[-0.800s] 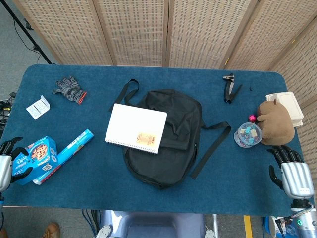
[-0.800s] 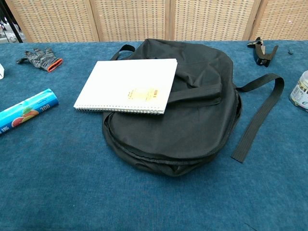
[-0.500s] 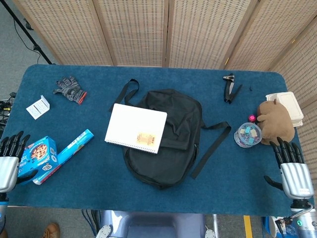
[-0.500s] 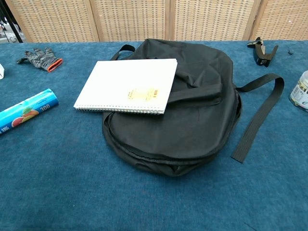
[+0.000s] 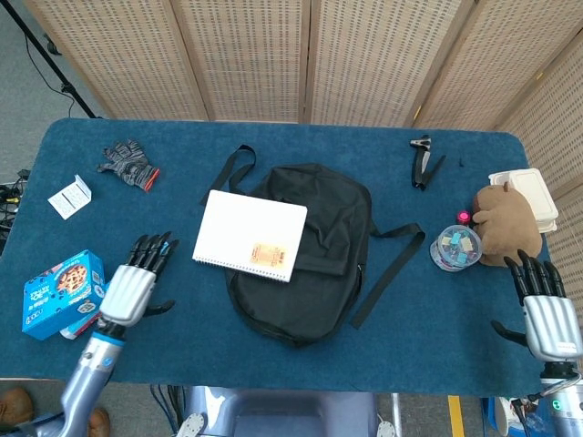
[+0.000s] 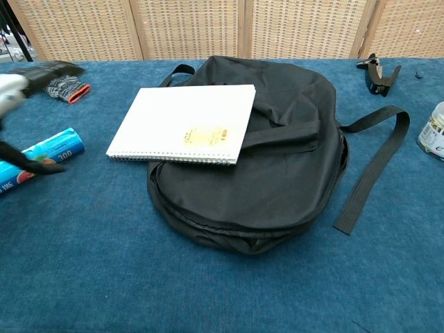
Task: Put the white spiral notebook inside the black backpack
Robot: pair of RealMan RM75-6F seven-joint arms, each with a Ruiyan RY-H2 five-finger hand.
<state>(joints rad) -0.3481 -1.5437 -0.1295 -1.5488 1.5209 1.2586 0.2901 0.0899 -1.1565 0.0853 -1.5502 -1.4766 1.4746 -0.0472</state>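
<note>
The white spiral notebook (image 5: 251, 235) (image 6: 185, 124) lies flat on the left part of the black backpack (image 5: 314, 259) (image 6: 277, 173), which rests in the middle of the blue table. The backpack looks zipped closed. My left hand (image 5: 135, 284) (image 6: 15, 87) hovers open over the table, left of the notebook, fingers spread and pointing away from me. My right hand (image 5: 544, 308) is open near the table's right front corner, far from the backpack, holding nothing.
A blue foil box (image 6: 38, 156) and a blue cookie box (image 5: 56, 293) lie at the left. A grey glove (image 5: 127, 164) and small white box (image 5: 70, 197) sit far left. At right: a clip (image 5: 424, 161), a jar (image 5: 455, 248), a brown plush (image 5: 506, 225), a white container (image 5: 533, 193).
My left hand has swung in from the table's left edge toward the notebook and now covers part of the foil box. The right hand barely shifted. Notebook and backpack are unmoved.
</note>
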